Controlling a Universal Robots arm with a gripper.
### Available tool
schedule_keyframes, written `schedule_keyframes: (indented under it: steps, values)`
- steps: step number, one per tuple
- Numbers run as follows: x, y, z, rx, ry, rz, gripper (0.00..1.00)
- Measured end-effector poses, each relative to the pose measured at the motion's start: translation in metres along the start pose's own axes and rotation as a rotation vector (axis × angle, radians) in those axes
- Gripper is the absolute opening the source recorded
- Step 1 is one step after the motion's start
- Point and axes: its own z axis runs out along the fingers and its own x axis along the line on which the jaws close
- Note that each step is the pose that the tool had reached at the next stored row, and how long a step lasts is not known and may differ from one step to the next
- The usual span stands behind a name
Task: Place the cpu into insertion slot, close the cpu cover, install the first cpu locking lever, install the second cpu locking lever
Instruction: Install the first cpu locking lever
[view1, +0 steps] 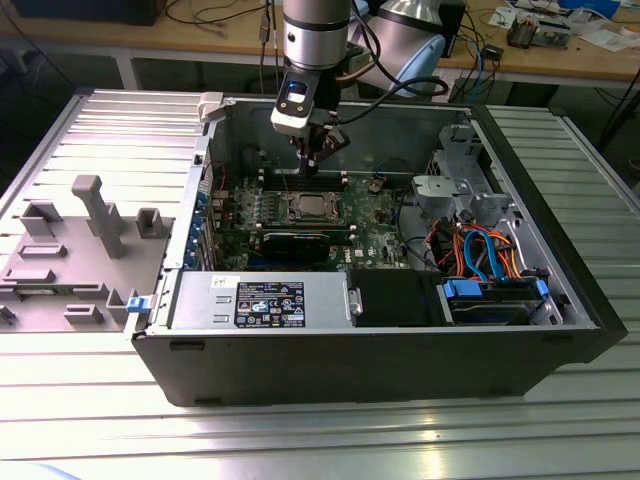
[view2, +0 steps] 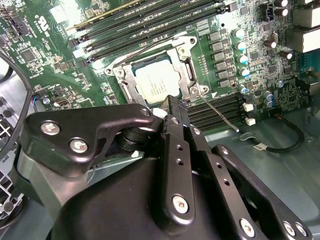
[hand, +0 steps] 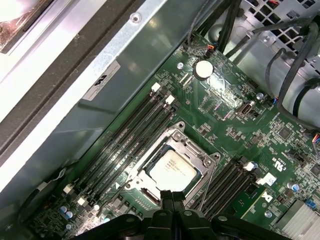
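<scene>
Pincer (view1: 318, 152) closed tight and empty, hovers over socket. In exterior view, cpu (view1: 312, 207) lies at its 6 o'clock, cover (view2: 187, 71) down.

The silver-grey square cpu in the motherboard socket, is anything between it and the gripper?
Nothing visible does. The black gripper hangs over one edge of the silver-grey square cpu, with open air between them. The thin silvery cpu cover lies flat around the chip, its window leaving the metal top exposed.

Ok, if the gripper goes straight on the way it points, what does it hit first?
Probably the cpu cover edge beside the cpu, right ahead of the gripper; depth unclear.
</scene>
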Motion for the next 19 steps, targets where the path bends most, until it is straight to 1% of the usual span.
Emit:
schedule_keyframes:
  steps: [8,15,19]
  values:
    - [0.0000,0.0000,0.0000,-0.0007,-0.0001,-0.035,0.11]
    - [0.0000,0.0000,0.0000,-0.0008,-0.0001,-0.036,0.11]
    - [0.0019,-0.0021,0.0000,-0.0008,-0.0001,-0.037,0.11]
